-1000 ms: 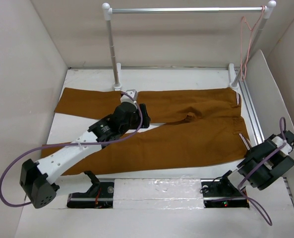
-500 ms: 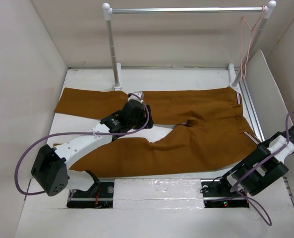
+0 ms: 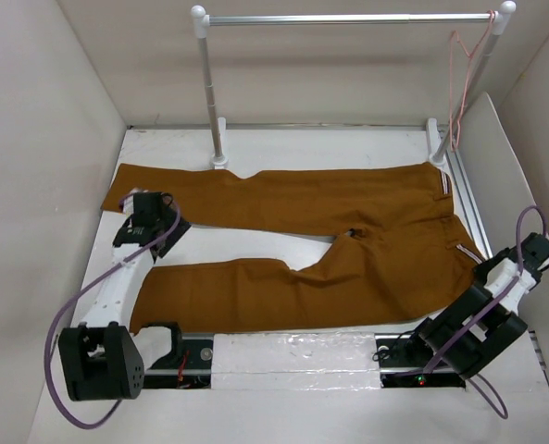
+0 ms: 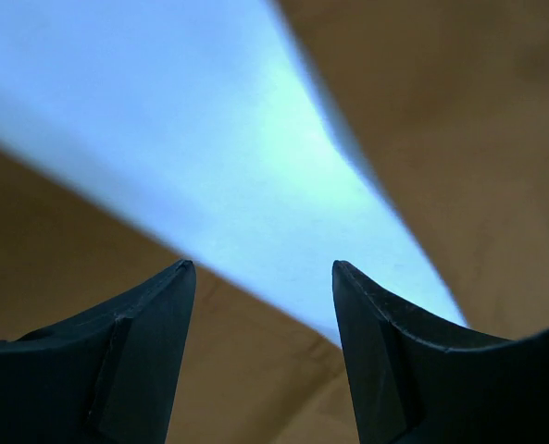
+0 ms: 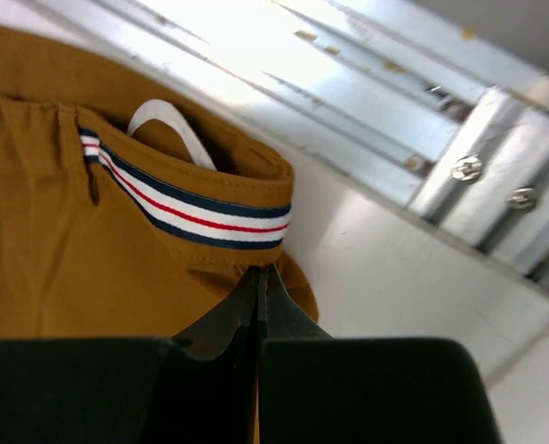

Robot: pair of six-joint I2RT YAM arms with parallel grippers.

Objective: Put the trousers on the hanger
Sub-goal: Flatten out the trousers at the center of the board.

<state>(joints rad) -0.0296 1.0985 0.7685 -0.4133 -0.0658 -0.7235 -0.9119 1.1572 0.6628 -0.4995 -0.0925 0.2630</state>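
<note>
trousers (image 3: 348,222): lay flat on the desk (image 3: 330,148), waistband toward the right, legs stretched left with a wedge of bare desk between them.
hanger (image 3: 461,83): hung by its hook from the right end of the rail (image 3: 348,18), well apart from the trousers.
left gripper (image 4: 261,268): hovered over that wedge near the cuffs; jaws parted fairly wide, gripping nothing.
right gripper (image 5: 260,270): sat at the waistband edge just below the striped trim (image 5: 191,199); jaws pressed fully together, tips against the cloth; any pinched fabric impossible to tell.
</note>
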